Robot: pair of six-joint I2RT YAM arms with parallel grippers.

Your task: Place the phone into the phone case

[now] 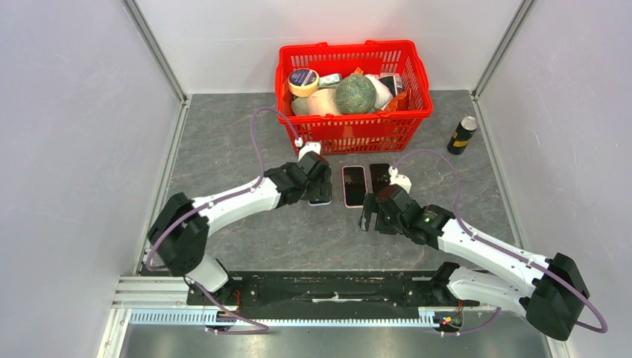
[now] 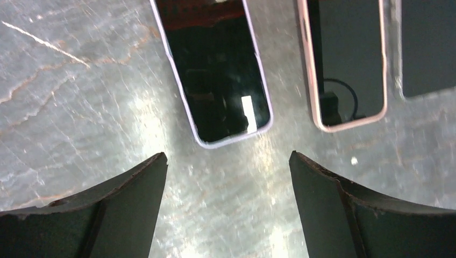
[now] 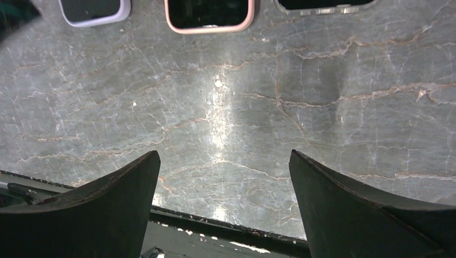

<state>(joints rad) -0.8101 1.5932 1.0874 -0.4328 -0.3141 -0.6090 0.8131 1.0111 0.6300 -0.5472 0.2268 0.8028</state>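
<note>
The lilac-edged phone (image 2: 218, 70) is laid flat, screen up, on the table (image 2: 80, 107), just ahead of the left jaws. It is judged stiff, thin and slippery, best pinched across its long edges. Left and right jaws alike are spread wide, empty.

Looks like a lab robot cell to me. White panel walls (image 1: 74, 149) close in three sides, framed by aluminium extrusion posts (image 1: 158, 56). The surface (image 1: 298, 239) is a grey stone-look sheet. The left arm (image 1: 231, 201) and right arm (image 1: 484, 250) are bolted to a black base plate (image 1: 335, 287) on a slotted aluminium rail (image 1: 298, 319) at the near edge. Purple cables (image 1: 257, 138) loop loose off the arms. A red shopping basket (image 1: 358, 134) of mixed odds and ends and a lone can (image 1: 462, 135) read as test props.
</note>
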